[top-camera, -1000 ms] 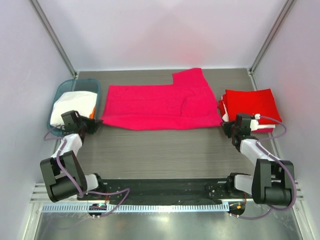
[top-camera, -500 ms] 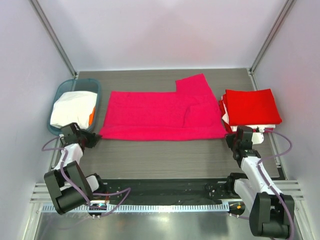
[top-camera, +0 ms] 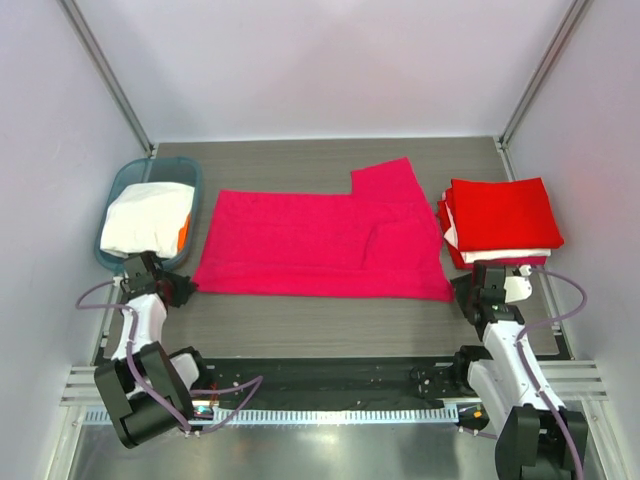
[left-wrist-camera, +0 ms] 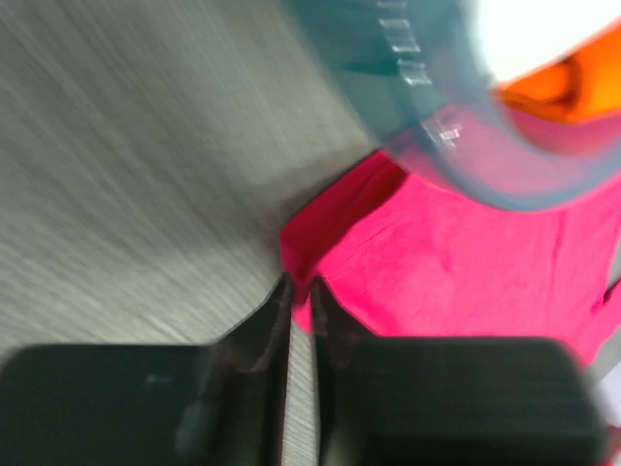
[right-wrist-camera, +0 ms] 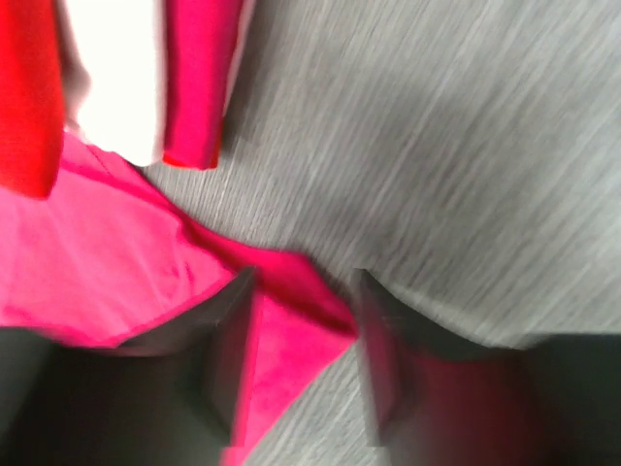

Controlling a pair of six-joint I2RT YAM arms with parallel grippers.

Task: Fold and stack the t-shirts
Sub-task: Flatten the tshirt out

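Top external: magenta t-shirt (top-camera: 320, 245) lies flat mid-table as a wide band, with one sleeve (top-camera: 385, 175) poking out at the far right. Folded stack (top-camera: 500, 215) of red tees sits just beside its right edge. White t-shirt (top-camera: 145, 218) sits in the teal basket (top-camera: 118, 185) on the left. Left gripper (top-camera: 185, 290) is at the shirt's near-left corner and right gripper (top-camera: 462, 290) at the near-right corner, both low over the table (top-camera: 330, 325).

Left wrist: jaws nearly together, pinching the cloth corner.
Right wrist: jaws apart, corner lying loose between the fingers (right-wrist-camera: 228, 359), not gripped.

My read: the step in hand is releasing the near edge. To do it well:
- open left to match right, so neither side tugs the hem skewed
- lift both straight up with no sideways drag; thin cloth likely clings to the pads and a corner flips easily
- keep the right arm off the stack, which looks close enough to nudge
- clear the basket rim with the left arm on the way up
- check the near edge is straight, then tuck the sleeve before any crosswise fold, else it probably bulges in the stack
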